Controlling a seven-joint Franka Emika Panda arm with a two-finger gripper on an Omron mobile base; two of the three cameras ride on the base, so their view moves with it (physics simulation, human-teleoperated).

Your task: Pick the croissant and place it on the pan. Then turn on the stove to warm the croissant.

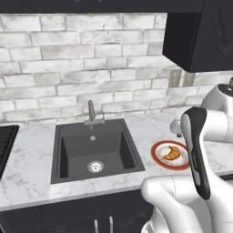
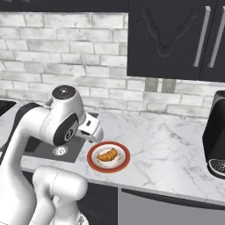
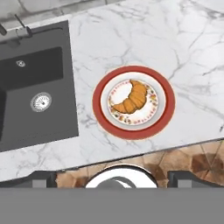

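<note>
The croissant [image 3: 131,99] is a golden crescent lying in the middle of a round red-rimmed plate [image 3: 168,103] on the marble counter, just right of the sink. It also appears in the base views, as croissant [image 1: 171,154] and croissant [image 2: 107,155]. My gripper [image 3: 116,180] hangs above the counter's front edge, short of the plate and apart from it. It is open, its two dark fingertips [image 3: 43,179] set wide with nothing between them. A black corner of the stove [image 1: 6,144] shows at the far left. The pan is out of view.
A dark sink [image 1: 68,170] with a grey faucet [image 1: 91,111] lies between the plate and the stove. A black coffee machine [image 2: 216,140] stands on the counter at the right. Dark upper cabinets [image 2: 171,35] hang over the right part of the counter.
</note>
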